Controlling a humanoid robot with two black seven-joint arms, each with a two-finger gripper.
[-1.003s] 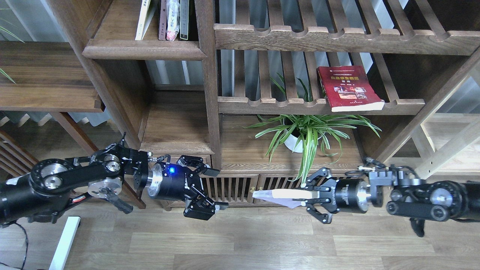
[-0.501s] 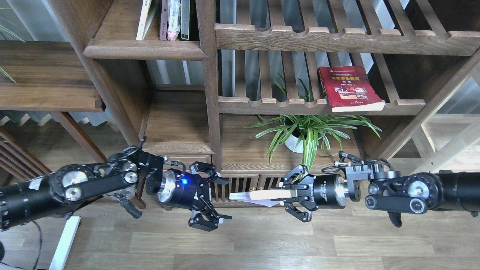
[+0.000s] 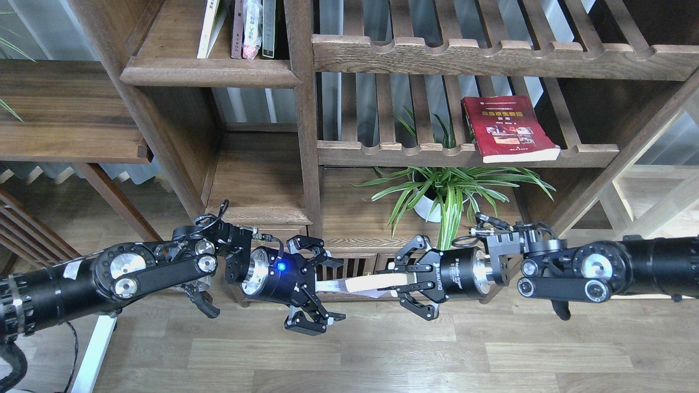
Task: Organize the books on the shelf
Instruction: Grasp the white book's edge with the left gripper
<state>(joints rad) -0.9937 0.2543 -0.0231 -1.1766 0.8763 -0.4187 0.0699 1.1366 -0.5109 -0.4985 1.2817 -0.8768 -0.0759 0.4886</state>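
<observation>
A thin white and pale pink book point(image 3: 365, 284) hangs edge-on above the floor, with my right gripper point(image 3: 408, 283) shut on its right end. Its free left end reaches between the spread fingers of my left gripper point(image 3: 326, 289), which is open; I cannot tell whether they touch it. A red book point(image 3: 508, 128) with a yellow title lies flat on a slatted rack at the upper right. The shelf point(image 3: 210, 72), a dark board with a thick lip, is at the top left. A white-backed book point(image 3: 209, 27) leans there beside several upright ones.
A potted spider plant point(image 3: 443, 191) stands on the low cabinet top just behind my right gripper. Slatted cabinet doors point(image 3: 349, 270) are right behind the held book. A white post point(image 3: 93, 355) rises at the lower left. A paler wood unit point(image 3: 655, 202) is at the right.
Both arms have moved toward each other. The right gripper carried the book leftward, and its free end now sits between the left gripper's open fingers.
</observation>
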